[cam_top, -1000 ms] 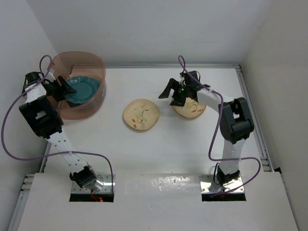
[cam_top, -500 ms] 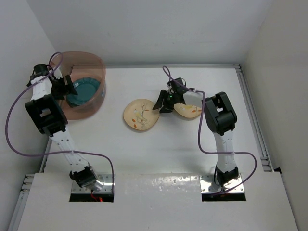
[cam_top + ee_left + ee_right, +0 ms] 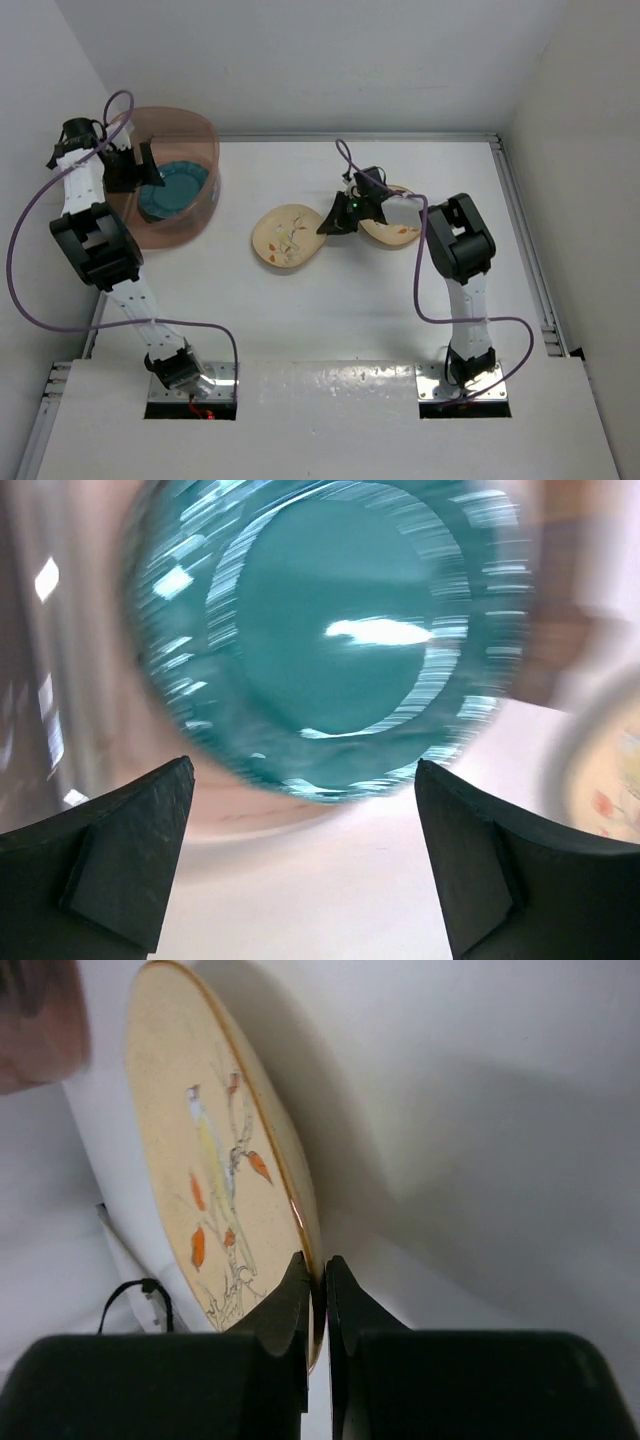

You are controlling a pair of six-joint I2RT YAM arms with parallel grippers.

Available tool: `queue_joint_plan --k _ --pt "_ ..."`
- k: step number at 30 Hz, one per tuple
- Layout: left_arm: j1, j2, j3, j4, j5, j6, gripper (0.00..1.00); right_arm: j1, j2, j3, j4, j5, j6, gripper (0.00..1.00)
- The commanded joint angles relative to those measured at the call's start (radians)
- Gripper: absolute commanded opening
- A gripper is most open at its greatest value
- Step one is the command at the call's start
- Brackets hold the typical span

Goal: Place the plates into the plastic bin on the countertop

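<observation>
From above, the bin (image 3: 195, 135) stands at the far left corner of the worktop (image 3: 350, 300). A teal plate (image 3: 178, 188) lies flat inside it. The left pincer (image 3: 135, 170) hangs over the bin's left half, just above that plate's left edge and not touching it. Near the middle of the worktop a cream plate (image 3: 285, 238) sits with its right edge at the right pincer (image 3: 333, 220). A second cream plate (image 3: 398, 228) lies just to the right, partly hidden under the right arm. The two cream plates lie apart from each other.

In the left wrist view the left pincer (image 3: 300, 770) is spread wide, with nothing between its fingers (image 3: 130, 860). The teal plate (image 3: 340, 640) fills the upper picture, smeared by blur, on the bin's pink floor (image 3: 300, 900). A pale cream shape (image 3: 605, 770) with an orange mark is cut off at the right edge; I cannot tell what it is.

In the right wrist view the right pincer (image 3: 315, 1265) is pressed together on the rim of the cream plate (image 3: 215, 1190). The plate's bird and branch pattern faces left, and its rim runs away from the camera. A pink blur (image 3: 35, 1020) sits in the top left corner, too soft to make out.
</observation>
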Motion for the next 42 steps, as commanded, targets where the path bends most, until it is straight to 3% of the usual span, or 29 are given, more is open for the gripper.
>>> queue_joint_plan --k 1,5,10,18,20,21,23,28,30,31,33,36,39,40,42 --pt "-0.091 -0.158 0.055 -0.005 0.251 0.108 0.93 -0.022 -0.17 -0.059 0.172 -0.049 0.074 0.0" --pt "-0.222 -0.227 0.027 -0.005 0.383 0.16 0.99 -0.034 -0.336 -0.087 0.283 -0.05 0.108 0.0" --pt "-0.375 -0.184 -0.007 -0.005 0.551 0.149 0.99 -0.022 -0.372 0.013 0.306 -0.049 0.105 0.0" --pt "-0.45 -0.094 0.058 -0.005 0.605 0.077 0.97 -0.013 -0.341 0.113 0.381 -0.07 0.143 0.0" --pt "-0.479 -0.093 0.019 -0.005 0.605 0.077 0.89 -0.007 -0.336 0.111 0.407 -0.073 0.15 0.0" --pt "-0.48 -0.093 0.007 -0.005 0.605 0.077 0.78 -0.004 -0.335 0.105 0.412 -0.073 0.15 0.0" --pt "-0.49 -0.103 -0.018 -0.005 0.616 0.077 0.69 0.001 -0.333 0.104 0.424 -0.073 0.146 0.0" --pt "-0.49 -0.103 -0.031 -0.024 0.678 0.086 0.22 -0.001 -0.324 0.098 0.403 -0.069 0.119 0.0" --pt "-0.49 -0.112 -0.031 -0.034 0.678 0.097 0.12 -0.002 -0.321 0.093 0.39 -0.056 0.11 0.0" --pt "-0.49 -0.112 -0.031 -0.034 0.678 0.097 0.0 -0.001 -0.317 0.088 0.387 -0.05 0.107 0.0" --pt "-0.49 -0.112 -0.031 -0.044 0.678 0.097 0.0 -0.004 -0.312 0.082 0.381 -0.04 0.107 0.0" --pt "-0.49 -0.112 -0.021 -0.044 0.668 0.097 0.0 -0.013 -0.298 0.071 0.374 -0.029 0.126 0.1" --pt "-0.49 -0.103 0.005 -0.044 0.618 0.076 0.0 -0.025 -0.28 0.056 0.364 -0.027 0.131 0.35" --pt "-0.49 -0.092 0.005 -0.044 0.604 0.076 0.0 -0.027 -0.269 0.053 0.345 -0.029 0.131 0.49" --pt "-0.49 -0.08 0.016 -0.044 0.582 0.062 0.0 -0.034 -0.263 0.047 0.329 -0.029 0.128 0.57"
